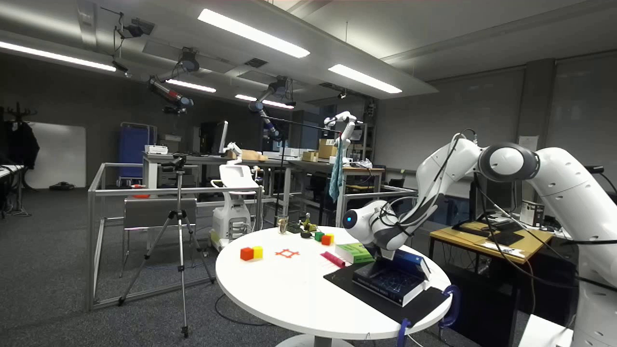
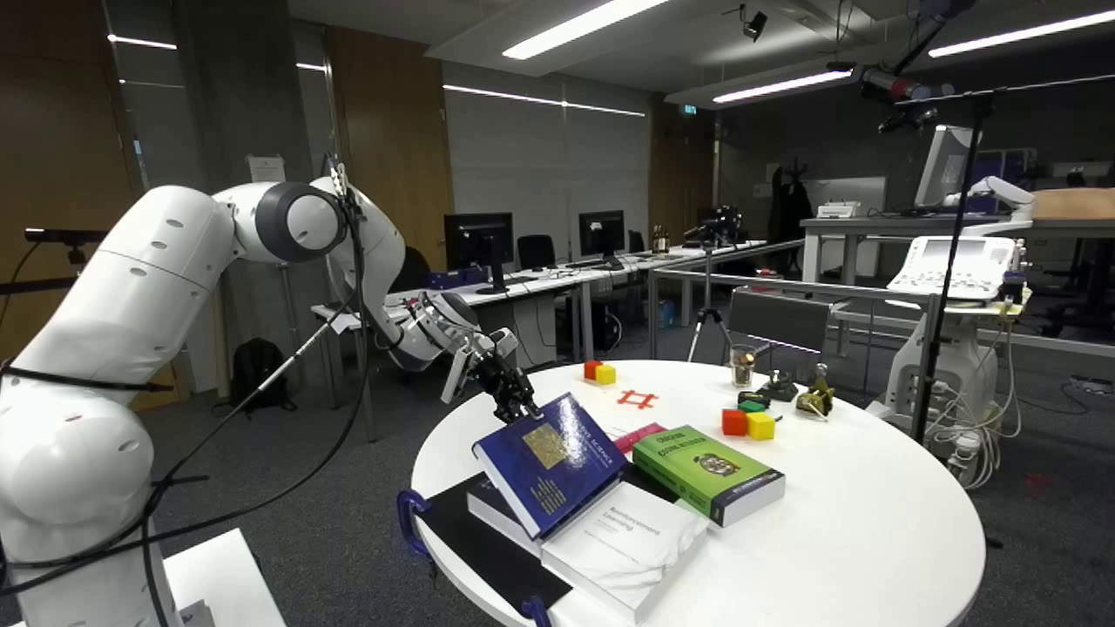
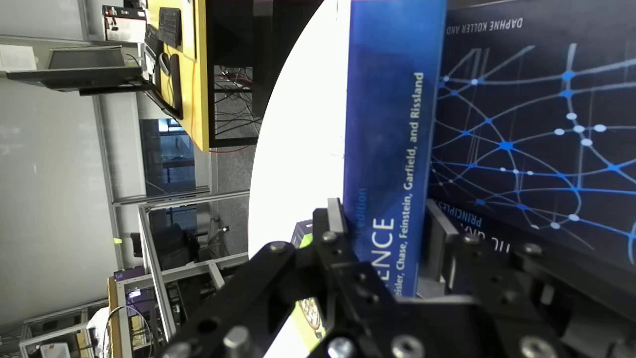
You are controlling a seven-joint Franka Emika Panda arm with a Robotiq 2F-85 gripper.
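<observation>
Two fingers (image 3: 443,223) of the gripper (image 3: 386,216) pinched around the spine of the blue book (image 3: 387,124), one against each cover. Blue book over the dark book (image 3: 526,154) in a slant: spine raised, page edge lower. No telling about contact between that page edge and the dark book. Most likely a shifting step in hand, grip made; lift or lowering, not clear from a single moment. For the next move, probably a need for a firm pinch and slow, steady travel, against slipping or scraping over the dark book.

Long axis along the spine, roughly parallel to the dark book's long side. Spine toward the gripper; front cover up and outward, away from the dark book, on the side of the white book (image 2: 627,540) just beside it.

Beneath the dark book, a black mat (image 2: 477,544) on a round table (image 1: 274,284); near it, a green book (image 2: 697,466); well apart, a red block (image 1: 247,254) and a yellow block (image 1: 258,252).
</observation>
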